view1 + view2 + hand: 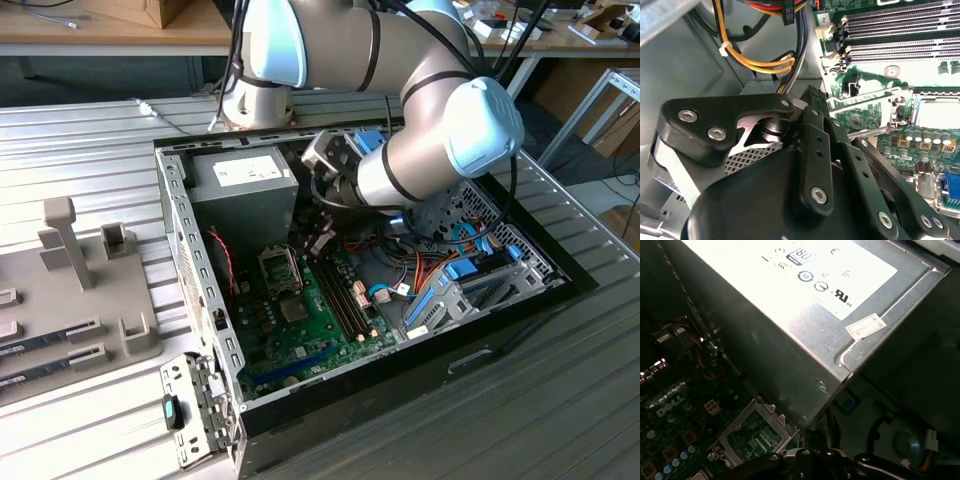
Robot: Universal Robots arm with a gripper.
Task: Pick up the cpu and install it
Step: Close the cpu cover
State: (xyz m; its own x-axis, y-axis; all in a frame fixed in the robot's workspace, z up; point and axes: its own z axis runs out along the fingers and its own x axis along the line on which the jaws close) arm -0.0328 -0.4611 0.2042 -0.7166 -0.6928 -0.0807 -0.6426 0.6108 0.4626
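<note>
Gripper (320, 242) hangs inside the open computer case (200, 300), low over the green board (320, 320) and just beside the grey power supply (243, 185). It is closed, and nothing can be seen held in it. In the second wrist view its black linkage sits in the foreground, with the silver socket frame (900, 107) beyond it. A pale square (937, 112) lies inside that frame, but it is too washed out to say whether it is the cpu. In the exterior view the socket (280, 268) lies on the board just beside the gripper, towards that view's left. Four long memory slots (345, 295) run past it, and orange and blue cables (440, 270) bunch towards the exterior view's right. The case rests on a ribbed metal table (90, 150). A grey holder (80, 290) with upright posts lies on the table, well apart at the exterior view's left. Wooden benches (100, 30) stand behind
</note>
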